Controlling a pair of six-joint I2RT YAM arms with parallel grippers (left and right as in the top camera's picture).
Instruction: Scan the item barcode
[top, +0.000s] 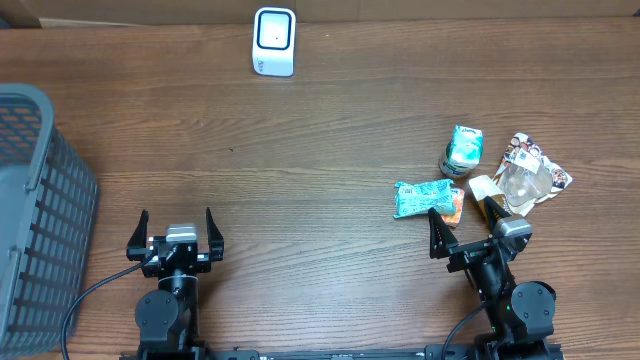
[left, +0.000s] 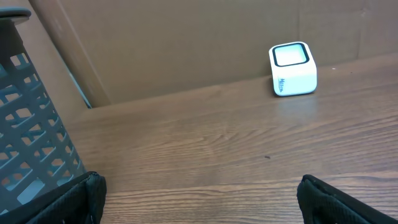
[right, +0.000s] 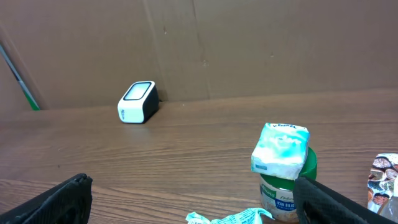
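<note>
— What's up top, from above?
— The left gripper (top: 176, 222) and right gripper (top: 463, 230) both have their fingers spread wide, holding nothing. The teal packet (top: 425, 197) lies just in front of the right one. The white scanner (top: 274, 41) sits far back.
— And the left wrist?
— Scanner at the back right, gray basket (left: 31, 143) on the left.
— Right wrist?
— Scanner at the back left, green jar (right: 283, 196) close by.

I've got the scanner (top: 274, 41) at the far edge of the surface (top: 300, 170), basket (top: 40, 200) way off left. Everything else bunches up on the right: flat pouch (top: 425, 198) nearest me, jar (top: 450, 166) behind it with a small pack (top: 466, 145) on top, wrappers (top: 530, 175) further right.
</note>
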